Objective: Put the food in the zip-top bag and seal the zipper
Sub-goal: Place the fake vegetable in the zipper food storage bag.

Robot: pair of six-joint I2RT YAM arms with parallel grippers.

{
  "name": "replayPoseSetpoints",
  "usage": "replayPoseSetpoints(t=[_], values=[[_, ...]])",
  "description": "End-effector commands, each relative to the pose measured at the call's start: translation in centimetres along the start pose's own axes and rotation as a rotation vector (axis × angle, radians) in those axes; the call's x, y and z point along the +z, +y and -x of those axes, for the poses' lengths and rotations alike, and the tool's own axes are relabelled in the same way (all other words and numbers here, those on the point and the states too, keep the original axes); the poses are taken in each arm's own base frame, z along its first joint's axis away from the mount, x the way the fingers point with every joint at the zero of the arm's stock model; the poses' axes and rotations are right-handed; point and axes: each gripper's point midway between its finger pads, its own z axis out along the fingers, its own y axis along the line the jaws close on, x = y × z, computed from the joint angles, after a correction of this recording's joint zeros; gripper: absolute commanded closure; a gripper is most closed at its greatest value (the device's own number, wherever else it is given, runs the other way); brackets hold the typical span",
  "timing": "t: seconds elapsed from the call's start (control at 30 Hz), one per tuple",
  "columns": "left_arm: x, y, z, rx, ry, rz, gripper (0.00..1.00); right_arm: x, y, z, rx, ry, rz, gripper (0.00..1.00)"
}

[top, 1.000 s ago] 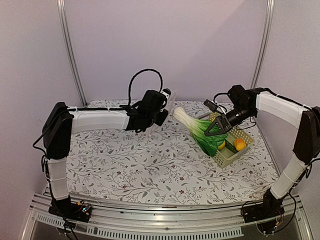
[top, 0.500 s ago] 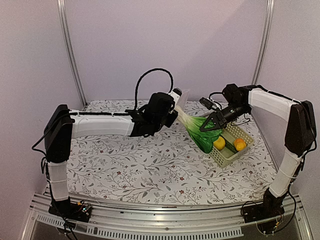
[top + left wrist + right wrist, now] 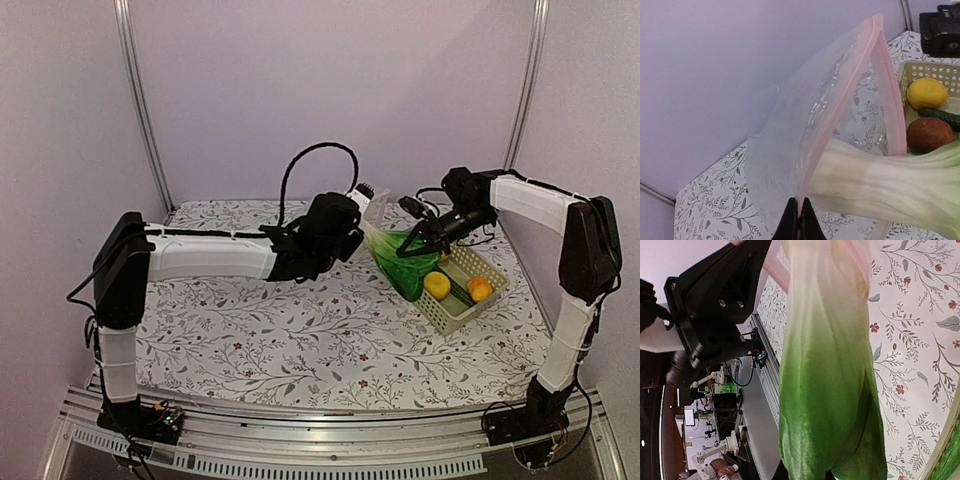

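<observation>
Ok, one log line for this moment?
left hand: shut on zip-top bag | right hand: shut on leafy vegetable | stalk: in bag mouth | zipper: open | basket: yellow fruit, cucumber

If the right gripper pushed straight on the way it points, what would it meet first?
Probably the zip-top bag: the right gripper points along its leafy vegetable, whose stalk sits in the bag's mouth. Depth is unclear.

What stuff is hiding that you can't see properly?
- Right gripper fingertips: in the right wrist view, the leafy vegetable covers them.
- Zip-top bag: in the top view, the left gripper hides most of it.
- Basket contents: in the top view, the vegetable covers part.
</observation>
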Motion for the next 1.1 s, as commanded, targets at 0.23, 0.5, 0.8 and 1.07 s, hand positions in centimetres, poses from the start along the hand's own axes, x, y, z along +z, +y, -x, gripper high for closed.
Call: replayPoseSetpoints(t=[0.23, 0.5, 0.8, 1.07], values=[[-1.0, -4.6, -0.1, 0.024, 0.004, -0.100, 1.00, -1.8, 1.1, 1.9, 0.009, -0.087, 0.053, 0.99], [-2.3, -6.9, 2.3, -0.059, -0.043, -0.215, 1.00, -0.5, 2.6, 4.2, 0.024, -0.075, 0.125, 0.92], [-4.5, -7.3, 4.9, -0.209, -0.058, -0.344, 1.00, 0.2, 1.9, 7.2, 0.085, -0.123, 0.107, 0.80], [-5.4, -7.4, 6.1, -0.313, -0.055, -0.420, 1.00, 1.1, 2.5, 8.0, 0.048, -0.129, 0.061, 0.61]])
